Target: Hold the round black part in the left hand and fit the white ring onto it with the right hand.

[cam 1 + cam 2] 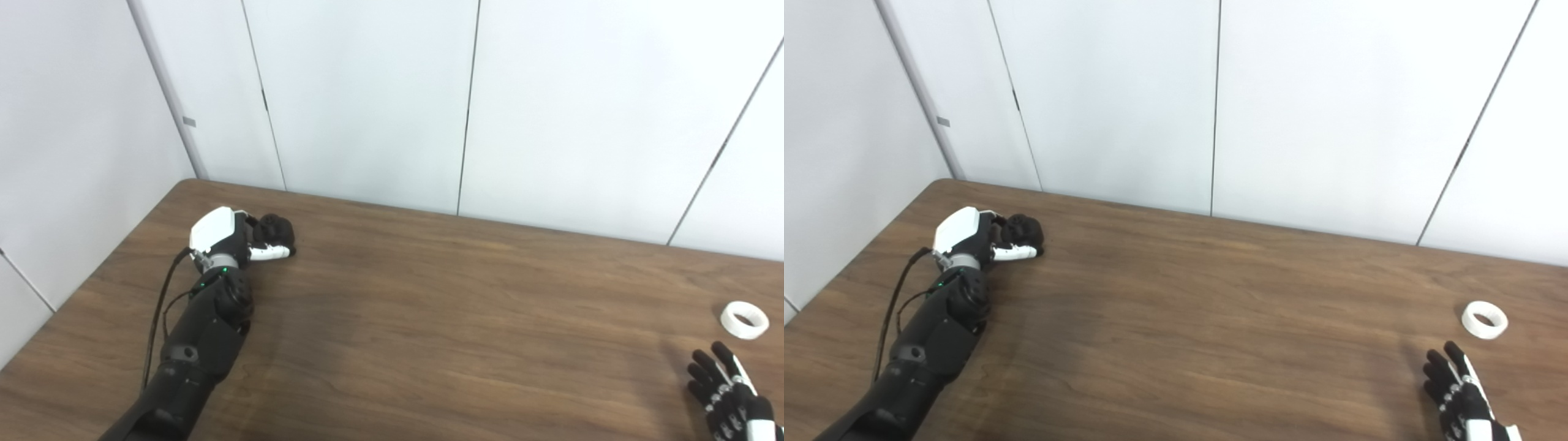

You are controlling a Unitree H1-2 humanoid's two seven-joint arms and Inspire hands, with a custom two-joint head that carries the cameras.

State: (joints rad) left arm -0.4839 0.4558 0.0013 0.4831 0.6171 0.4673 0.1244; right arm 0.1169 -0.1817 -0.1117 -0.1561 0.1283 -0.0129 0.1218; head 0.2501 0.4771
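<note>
white wall panels (367,98) with thin dark seams are standing behind a brown wood-grain table (429,318), and a grey corner strip (165,92) is running down to the table's far left corner.

the left hand (242,237) is lying low at the far left of the table, its white back facing up and its arm (196,343) reaching in from the bottom left with a thin black cable (160,306) looping beside it. its fingers (269,252) are curling tightly around the round black part (278,229), which is sitting at the front of the hand, down at the table surface; whether the part is lifted clear of the wood is not something either view is settling.

the white ring (1485,319) is lying flat on the table near the right edge, hole facing up, well apart from the black part. the right hand (1458,386) is hanging near the ring, on its near side, not touching it, with its fingers spread apart and holding nothing.

the right eye view is showing the ring with bare table on its right side, while the left eye view is placing it close to the picture's right edge. the left eye view is showing more of the left wall, including a panel seam low at the left edge.
</note>
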